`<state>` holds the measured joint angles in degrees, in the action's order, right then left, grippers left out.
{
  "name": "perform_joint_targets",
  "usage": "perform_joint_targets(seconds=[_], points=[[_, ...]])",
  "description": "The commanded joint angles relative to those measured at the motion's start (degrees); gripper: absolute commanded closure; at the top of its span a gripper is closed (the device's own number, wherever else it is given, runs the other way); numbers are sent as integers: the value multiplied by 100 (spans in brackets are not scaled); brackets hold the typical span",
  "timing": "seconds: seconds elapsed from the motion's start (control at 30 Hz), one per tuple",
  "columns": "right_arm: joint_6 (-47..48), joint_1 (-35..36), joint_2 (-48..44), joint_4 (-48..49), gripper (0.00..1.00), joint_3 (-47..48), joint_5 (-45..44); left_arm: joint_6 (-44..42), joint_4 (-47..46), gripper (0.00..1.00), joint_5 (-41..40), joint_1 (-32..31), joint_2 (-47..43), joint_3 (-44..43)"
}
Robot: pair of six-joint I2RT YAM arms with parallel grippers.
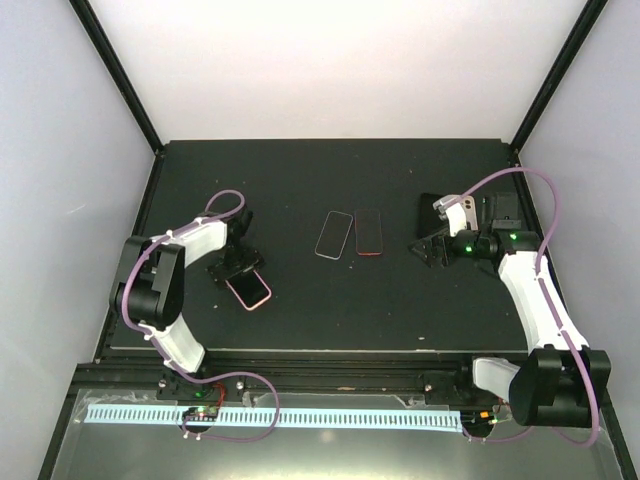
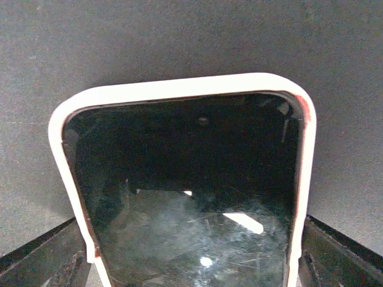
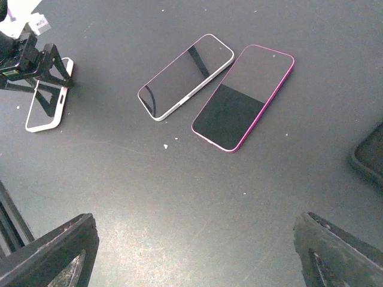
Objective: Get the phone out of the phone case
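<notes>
A phone with a scratched dark screen sits in a white phone case (image 2: 179, 86) with a reddish inner rim, flat on the black table. In the top view this phone case (image 1: 252, 291) lies at the left. My left gripper (image 2: 191, 263) (image 1: 233, 268) stands over its far end with the jaws wide. One finger is along each long side, and I cannot tell whether they touch the case. The right wrist view shows the same case (image 3: 42, 113) under the left gripper (image 3: 30, 60). My right gripper (image 3: 191, 251) (image 1: 432, 250) hangs open over bare table at the right, holding nothing.
Two more phones lie side by side mid-table: a white-edged one (image 1: 334, 235) (image 3: 185, 75) and a pink-edged one (image 1: 369, 232) (image 3: 242, 98). A black case-like object (image 1: 430, 207) (image 3: 368, 156) lies behind the right gripper. White walls close in the table's back and sides.
</notes>
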<state>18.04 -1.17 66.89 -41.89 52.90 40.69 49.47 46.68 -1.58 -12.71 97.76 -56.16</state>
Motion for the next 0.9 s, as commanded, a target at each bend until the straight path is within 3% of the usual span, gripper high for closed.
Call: perform_joint_targets(seconds=[0.0,0.23,0.47,0.63,0.73,0.87], points=[[111,-7,50,-55,11,91,145,-38,-102,13,114,38,273,-56],[153,-4,179,-120,12,132,154,-208,53,30,107,-113,-107,-157],[160,0,295,-129,14,152,183,-277,74,33,-97,-945,-1180,-532],[314,55,414,-336,22,322,500,34,-736,33,324,-1772,-1777,-609],[223,396,383,-447,25,476,604,248,-1159,33,72,-2386,-1999,-765],[-160,1260,466,-502,28,786,89,550,-1750,33,-442,-3096,-2251,-824]])
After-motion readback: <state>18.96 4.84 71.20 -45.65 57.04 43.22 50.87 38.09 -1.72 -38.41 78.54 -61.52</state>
